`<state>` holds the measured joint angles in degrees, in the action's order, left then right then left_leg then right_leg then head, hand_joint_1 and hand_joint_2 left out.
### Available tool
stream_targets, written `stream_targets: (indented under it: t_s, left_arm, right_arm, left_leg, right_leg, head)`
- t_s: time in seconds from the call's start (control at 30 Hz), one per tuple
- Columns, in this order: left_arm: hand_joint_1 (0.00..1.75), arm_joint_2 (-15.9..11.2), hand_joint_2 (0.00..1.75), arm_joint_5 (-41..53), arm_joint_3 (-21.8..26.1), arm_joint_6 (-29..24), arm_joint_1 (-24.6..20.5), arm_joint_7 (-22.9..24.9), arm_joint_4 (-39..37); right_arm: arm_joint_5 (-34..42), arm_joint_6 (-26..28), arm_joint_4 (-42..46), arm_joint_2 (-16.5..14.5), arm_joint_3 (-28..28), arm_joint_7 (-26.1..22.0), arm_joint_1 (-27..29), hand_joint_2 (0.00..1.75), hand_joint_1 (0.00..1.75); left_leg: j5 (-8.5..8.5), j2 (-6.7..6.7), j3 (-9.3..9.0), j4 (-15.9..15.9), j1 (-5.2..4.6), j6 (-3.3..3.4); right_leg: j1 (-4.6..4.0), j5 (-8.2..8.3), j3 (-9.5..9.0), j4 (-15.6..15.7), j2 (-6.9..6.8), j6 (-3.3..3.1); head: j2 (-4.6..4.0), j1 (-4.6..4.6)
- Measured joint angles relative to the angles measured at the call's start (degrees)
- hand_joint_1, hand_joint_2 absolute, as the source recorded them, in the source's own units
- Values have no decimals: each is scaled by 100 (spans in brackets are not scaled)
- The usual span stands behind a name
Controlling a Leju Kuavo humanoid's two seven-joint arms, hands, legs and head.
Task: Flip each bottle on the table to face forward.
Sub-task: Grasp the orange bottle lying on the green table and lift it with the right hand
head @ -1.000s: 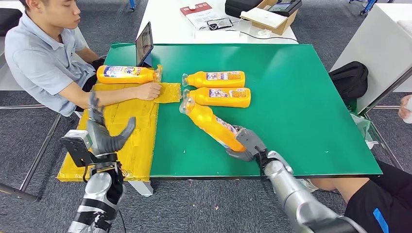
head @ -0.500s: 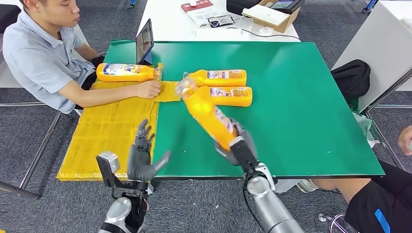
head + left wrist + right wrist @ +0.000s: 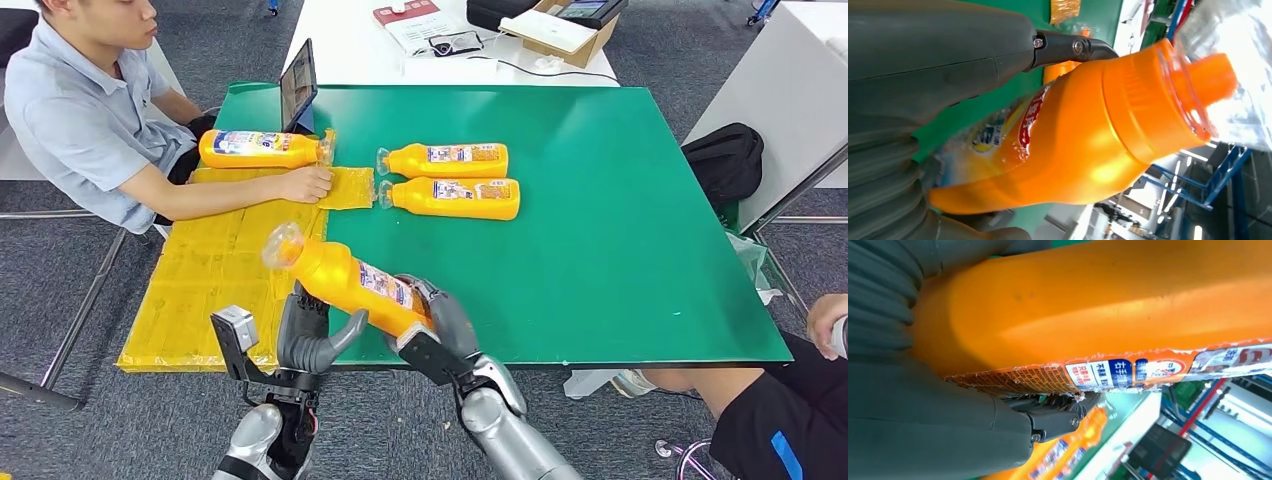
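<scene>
While the right hand (image 3: 440, 325) grips the base end of the lifted bottle (image 3: 345, 278), fingers wrapped round its body, the bottle hangs clear of the desk (image 3: 620, 250) at the near edge, cap tilted up and toward the robot's left. The left hand (image 3: 312, 335) sits just beneath the bottle's neck end with fingers spread and thumb raised; the left wrist view shows bottle and thumb very close, but whether they touch cannot be told, and it holds nothing plainly.

Compared with the frame a second earlier, the bottle has moved across the desk, over which it was already held diagonally with its cap beside the other two. Half a second ago it stood steeply in the right hand over the green surface; now it has swung across to the near left, over the edge by the yellow mat (image 3: 215, 280). The left hand has come inward from over the mat to meet it. This reads as a hand-to-hand transfer or a two-handed turn, so the flip of this bottle is under way, not finished.

Farther back, two bottles (image 3: 450, 180) lie side by side mid-desk, labels up, unmoved. A fourth bottle (image 3: 262, 150) rests at the far left beside a seated person's forearm (image 3: 240, 192), also unchanged.
</scene>
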<state>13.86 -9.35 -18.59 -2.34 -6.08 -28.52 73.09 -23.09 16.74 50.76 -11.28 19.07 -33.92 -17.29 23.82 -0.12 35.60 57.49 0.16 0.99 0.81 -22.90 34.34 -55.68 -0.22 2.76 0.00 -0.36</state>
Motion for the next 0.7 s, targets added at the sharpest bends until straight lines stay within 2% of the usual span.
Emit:
stream_targets:
  t_s: [0.27,0.5,0.57,0.6,0.7]
  left_arm:
    - [0,5,175,-206,-29,381,-97,150,-188]
    - [0,-39,175,21,-140,525,-233,239,-438]
    - [7,-61,175,147,-152,519,-296,282,-539]
    - [26,-70,175,224,-157,483,-325,298,-597]
    - [144,-87,175,378,-171,351,-395,346,-770]
  right_arm:
    - [35,-27,-561,-126,303,-109,-257,175,175]
    - [-56,56,-788,-194,530,-134,-415,175,175]
    - [-89,96,-823,-197,584,-134,-450,175,175]
    - [-100,112,-832,-200,610,-133,-464,175,175]
    - [-142,161,-839,-210,682,-111,-484,175,175]
  left_leg:
    - [0,0,0,0,0,0]
    - [0,0,0,0,0,0]
    - [0,0,0,0,0,0]
    - [0,0,0,0,0,0]
    - [0,0,0,0,0,0]
  right_leg:
    - [0,0,0,0,0,0]
    - [0,0,0,0,0,0]
    - [0,0,0,0,0,0]
    - [0,0,0,0,0,0]
    - [0,0,1,0,0,0]
  head:
    - [0,1]
    - [0,0]
    - [0,0]
    - [0,-1]
    - [0,-1]
